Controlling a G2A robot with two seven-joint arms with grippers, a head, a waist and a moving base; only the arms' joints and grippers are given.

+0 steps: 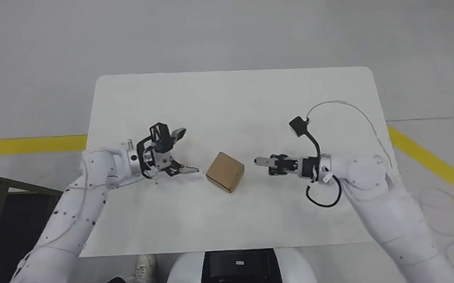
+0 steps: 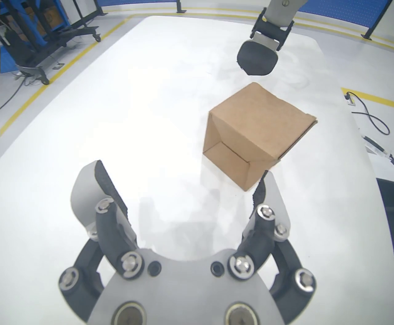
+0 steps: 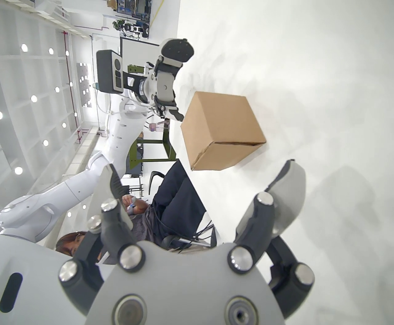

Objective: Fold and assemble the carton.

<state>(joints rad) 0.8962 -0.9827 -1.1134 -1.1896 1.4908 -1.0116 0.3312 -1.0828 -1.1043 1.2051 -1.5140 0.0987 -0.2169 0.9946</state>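
A small brown carton [image 1: 225, 171] stands folded into a box near the middle of the white table [image 1: 232, 94]. In the left wrist view the carton [image 2: 258, 129] shows an end face whose flaps slope inward, leaving a hollow. My left gripper [image 1: 185, 151] is just left of it, open and holding nothing [image 2: 181, 172]. My right gripper [image 1: 259, 162] is a short gap right of the carton [image 3: 221, 123], turned on its side, open and holding nothing [image 3: 200, 167]. Neither gripper touches the carton.
A thin white cable [image 1: 342, 107] loops over the table's back right part. A black cable [image 1: 324, 198] hangs by the right wrist. The table's front edge [image 1: 241, 246] is some way in front of the carton. Yellow tape [image 1: 24, 144] marks the floor.
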